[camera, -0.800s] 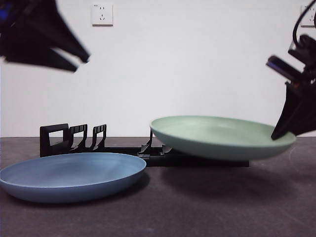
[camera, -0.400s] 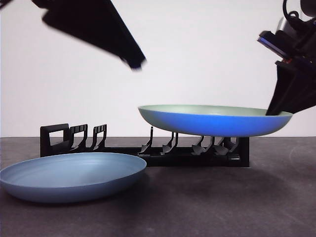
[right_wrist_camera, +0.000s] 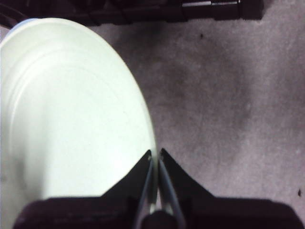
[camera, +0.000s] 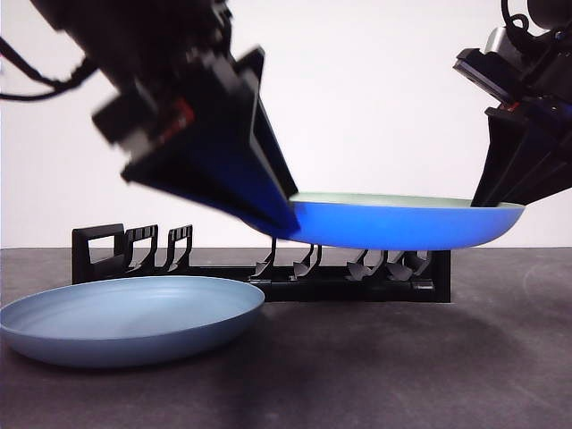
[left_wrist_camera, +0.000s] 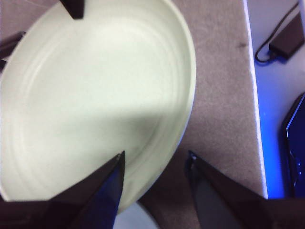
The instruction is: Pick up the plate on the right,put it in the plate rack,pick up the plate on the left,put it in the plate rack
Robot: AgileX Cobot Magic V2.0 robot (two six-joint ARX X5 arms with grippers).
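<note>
A pale green plate (camera: 402, 223) hangs level above the right half of the black plate rack (camera: 107, 248). My right gripper (camera: 502, 200) is shut on the plate's right rim; the right wrist view shows its jaws (right_wrist_camera: 155, 155) pinching the rim of the plate (right_wrist_camera: 62, 119). My left gripper (camera: 288, 220) has come in at the plate's left rim. In the left wrist view it (left_wrist_camera: 156, 155) stands open, one jaw over the plate (left_wrist_camera: 95, 95) and one outside the rim, not clamped. A blue plate (camera: 130, 317) lies on the table at the front left.
The rack (right_wrist_camera: 190, 7) runs along the back of the dark table (camera: 402, 375). Beyond the table's edge lie a black adapter with its cable (left_wrist_camera: 286, 40) and a dark flat device (left_wrist_camera: 295, 143).
The left arm has swung down from the top left to the green plate's left rim. The plate has been raised a little and levelled in the right gripper.
</note>
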